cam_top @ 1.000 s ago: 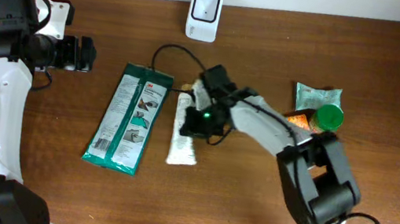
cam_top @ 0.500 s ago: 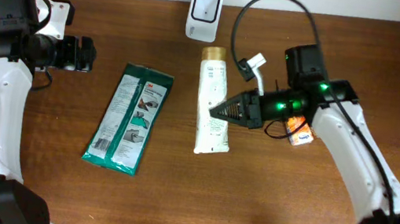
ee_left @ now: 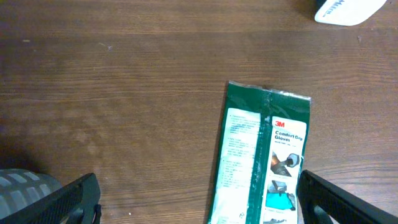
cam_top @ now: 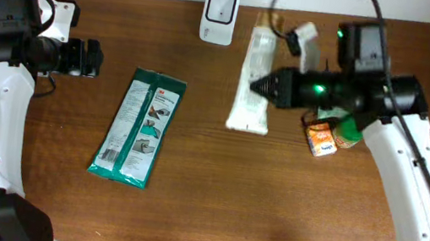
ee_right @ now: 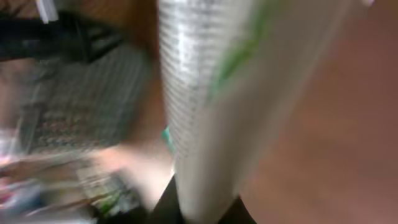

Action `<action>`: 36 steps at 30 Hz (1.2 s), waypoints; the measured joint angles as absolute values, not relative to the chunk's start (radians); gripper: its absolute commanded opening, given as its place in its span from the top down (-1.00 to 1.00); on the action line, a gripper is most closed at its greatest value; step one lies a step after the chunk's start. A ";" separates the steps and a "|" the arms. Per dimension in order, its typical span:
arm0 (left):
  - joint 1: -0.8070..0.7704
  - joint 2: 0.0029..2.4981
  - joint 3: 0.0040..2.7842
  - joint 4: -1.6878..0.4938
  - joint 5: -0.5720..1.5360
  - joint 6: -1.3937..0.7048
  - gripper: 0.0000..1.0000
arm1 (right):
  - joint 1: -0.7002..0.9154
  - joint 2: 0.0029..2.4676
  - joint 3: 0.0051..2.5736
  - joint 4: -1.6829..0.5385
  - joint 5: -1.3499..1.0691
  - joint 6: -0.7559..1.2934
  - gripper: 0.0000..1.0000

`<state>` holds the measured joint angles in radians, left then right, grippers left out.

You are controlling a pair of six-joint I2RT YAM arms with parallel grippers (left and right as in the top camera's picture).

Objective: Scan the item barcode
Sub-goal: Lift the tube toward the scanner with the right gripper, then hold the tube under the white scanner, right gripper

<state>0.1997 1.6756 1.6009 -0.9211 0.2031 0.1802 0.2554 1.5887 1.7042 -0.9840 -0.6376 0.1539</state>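
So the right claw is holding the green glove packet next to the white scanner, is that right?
No. The right claw is holding the white tube, not the green glove packet, next to the white scanner. The packet lies flat on the table, as the overhead view shows.

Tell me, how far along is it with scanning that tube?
Done: the right claw is shut on the tube. In hand: it holds the tube beside the scanner. Still to do: showing the barcode to the scanner; no scan shows yet. The green packet lies untouched.
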 measured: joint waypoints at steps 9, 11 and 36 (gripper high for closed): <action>0.200 1.676 1.601 -0.921 0.204 0.180 -0.98 | 0.493 2.058 1.811 -0.142 0.509 -0.346 0.92; 0.200 1.676 1.601 -0.923 0.203 0.180 -0.98 | 0.493 2.224 1.814 0.131 0.636 -0.625 0.92; 0.200 1.676 1.601 -0.919 0.203 0.180 -0.98 | 0.553 2.064 1.819 -0.509 0.509 -0.435 0.92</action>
